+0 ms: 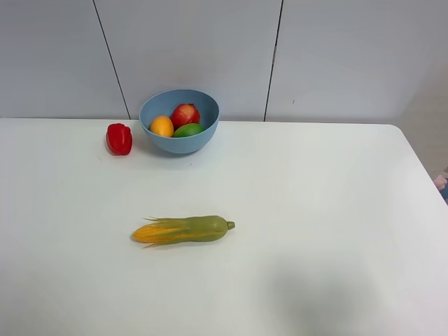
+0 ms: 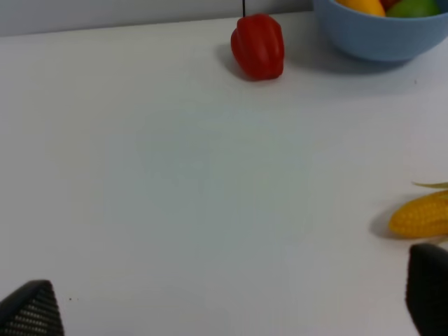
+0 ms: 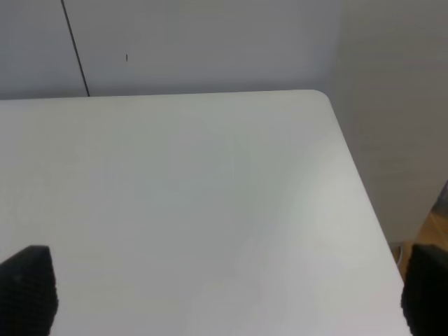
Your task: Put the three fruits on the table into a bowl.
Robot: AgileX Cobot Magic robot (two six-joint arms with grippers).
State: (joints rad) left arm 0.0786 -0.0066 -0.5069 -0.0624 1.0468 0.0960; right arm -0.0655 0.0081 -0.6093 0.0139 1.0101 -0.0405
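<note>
Hovering spread and empty: left hand (image 2: 227,308), right hand (image 3: 227,294).

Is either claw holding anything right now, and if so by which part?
Nothing is held. The left claw and right claw are both open over bare table, with nothing between their tips.

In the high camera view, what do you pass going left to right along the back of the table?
Red pepper → blue bowl, holding the mango, then the pomegranate and lime.
</note>
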